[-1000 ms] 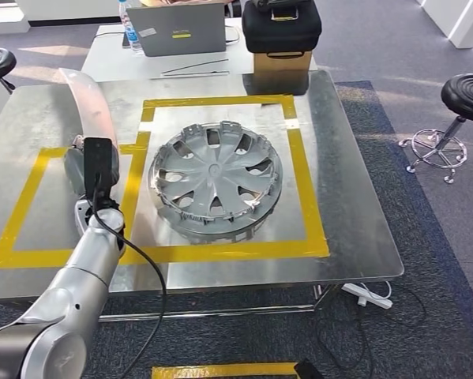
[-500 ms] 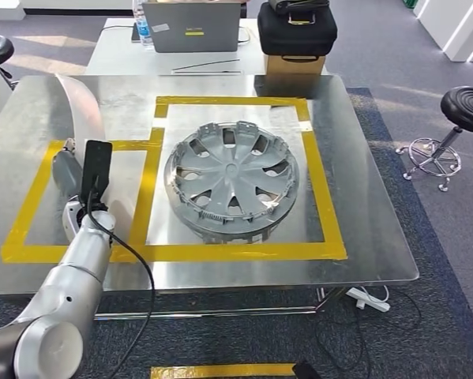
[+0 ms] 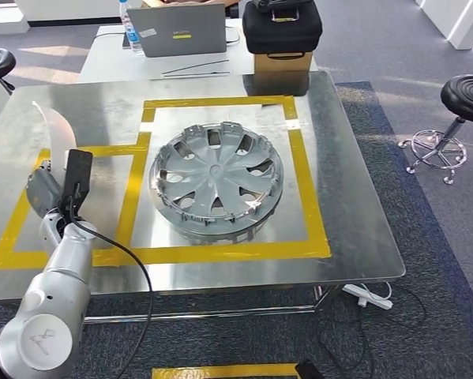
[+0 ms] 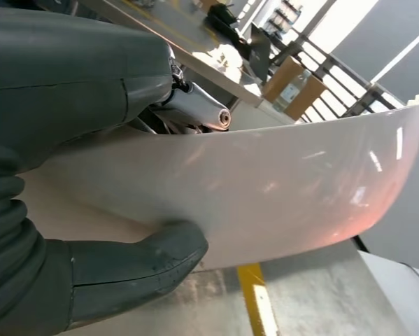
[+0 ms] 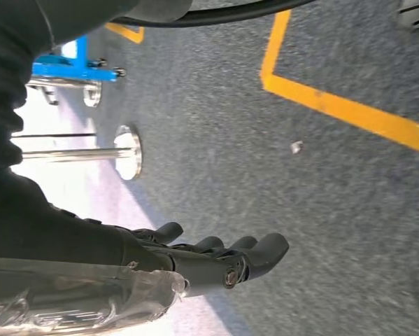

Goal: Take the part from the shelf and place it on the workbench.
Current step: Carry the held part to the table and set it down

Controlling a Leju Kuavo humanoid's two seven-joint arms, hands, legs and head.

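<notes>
Grey carpet [image 3: 436,260] with yellow floor tape lies around the shiny metal counter [image 3: 353,197], and nearest to you the left arm [image 3: 54,292] comes up over its front left corner. Your left robot hand [image 3: 43,193] grips the part [image 4: 281,189], a curved, glossy white panel, with the thumb under it and the darker fingers above; the panel rises behind the hand over the left yellow taped box [image 3: 19,209]. Judging from this, the step in hand is setting the panel down inside that left box. Lower it slowly and keep it level, because the long curved piece could rock or slide on bare metal once freed. Let one edge touch first, then release only when it sits steady. Keep it away from the wheel cover [image 3: 215,180] lying flat in the larger taped square just to the right. Your right robot hand [image 5: 217,255] hangs low over the carpet, holding nothing, fingers loosely extended; leave it there. Farther back, a laptop [image 3: 177,30] and a black case [image 3: 281,28] sit beyond the counter's far edge, well clear of the drop spot.
</notes>
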